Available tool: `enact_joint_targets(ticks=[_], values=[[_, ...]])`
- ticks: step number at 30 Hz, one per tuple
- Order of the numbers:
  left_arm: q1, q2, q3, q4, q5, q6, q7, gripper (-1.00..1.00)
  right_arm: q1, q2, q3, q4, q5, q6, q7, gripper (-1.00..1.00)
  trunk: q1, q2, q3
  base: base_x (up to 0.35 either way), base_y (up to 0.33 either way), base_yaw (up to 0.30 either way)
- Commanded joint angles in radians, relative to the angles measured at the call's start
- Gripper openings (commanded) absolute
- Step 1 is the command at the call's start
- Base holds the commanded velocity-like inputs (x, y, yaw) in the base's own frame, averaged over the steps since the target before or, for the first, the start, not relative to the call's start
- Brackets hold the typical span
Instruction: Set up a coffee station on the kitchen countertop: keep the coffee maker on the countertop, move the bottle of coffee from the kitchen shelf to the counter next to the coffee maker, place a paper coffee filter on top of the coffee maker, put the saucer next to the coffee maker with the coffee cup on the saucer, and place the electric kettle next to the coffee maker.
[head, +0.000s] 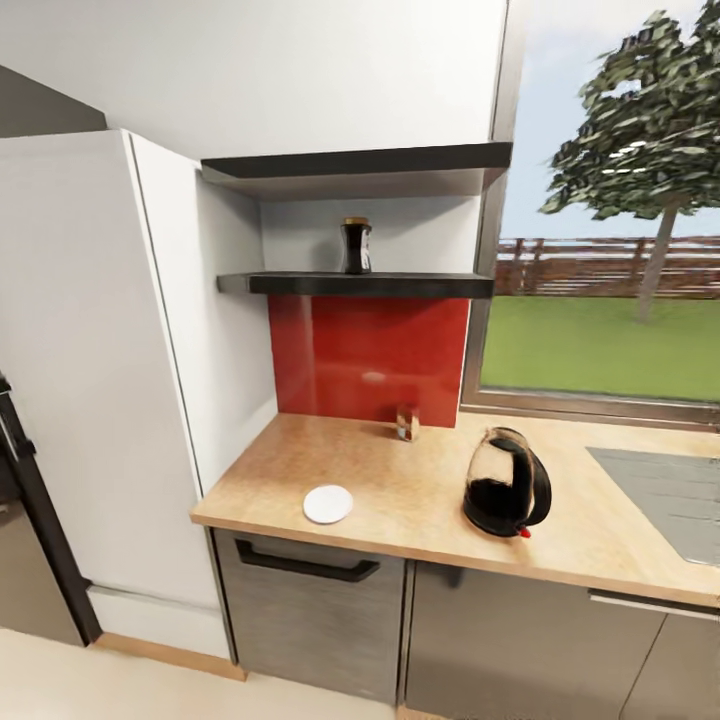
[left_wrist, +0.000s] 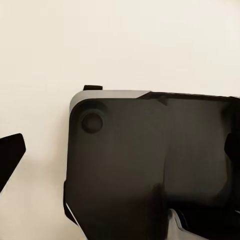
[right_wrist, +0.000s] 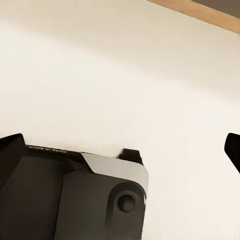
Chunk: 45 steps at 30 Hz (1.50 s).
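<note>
On the lower shelf (head: 360, 285) above the worktop (head: 420, 500) stands the coffee bottle (head: 355, 246), upright. It is probably glass (light, slippery, breakable), best gripped around its middle below the cap. Both claws are open.

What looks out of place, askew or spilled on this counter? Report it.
Nothing is spilled or toppled. The electric kettle stands upright on the kitchen countertop, the saucer lies flat near its front edge, and the bottle of coffee stands upright on the shelf.
</note>
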Motion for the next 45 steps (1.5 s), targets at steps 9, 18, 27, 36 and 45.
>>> enact_joint_targets(ticks=[9,18,27,36,45], values=[[0.001,-0.001,0.006,-0.002,0.000,-0.001,0.000,1.00,0.000,0.000,0.008,-0.002,-0.008,0.005,-0.006,1.00,0.000,0.000,0.000,0.044,0.317,-0.256],[0.001,-0.002,0.006,-0.002,0.000,-0.001,0.000,1.00,0.000,0.000,0.008,-0.002,-0.008,0.006,-0.006,1.00,0.000,0.000,0.000,0.003,0.255,-0.156],[0.001,0.001,0.008,-0.089,-0.002,-0.002,0.001,1.00,0.000,-0.007,0.008,0.000,-0.003,-0.002,-0.007,1.00,0.000,0.000,0.000,-0.015,0.031,-0.006],[0.001,0.004,0.009,-0.366,-0.008,-0.020,0.001,1.00,0.000,-0.007,0.008,-0.002,-0.003,-0.005,-0.007,1.00,0.000,0.000,0.000,-0.245,0.000,0.000],[0.001,0.001,-0.021,-0.637,-0.010,-0.126,0.000,1.00,0.000,-0.006,0.008,-0.002,-0.003,-0.006,-0.007,1.00,0.000,0.000,0.000,-0.051,0.000,0.000]])
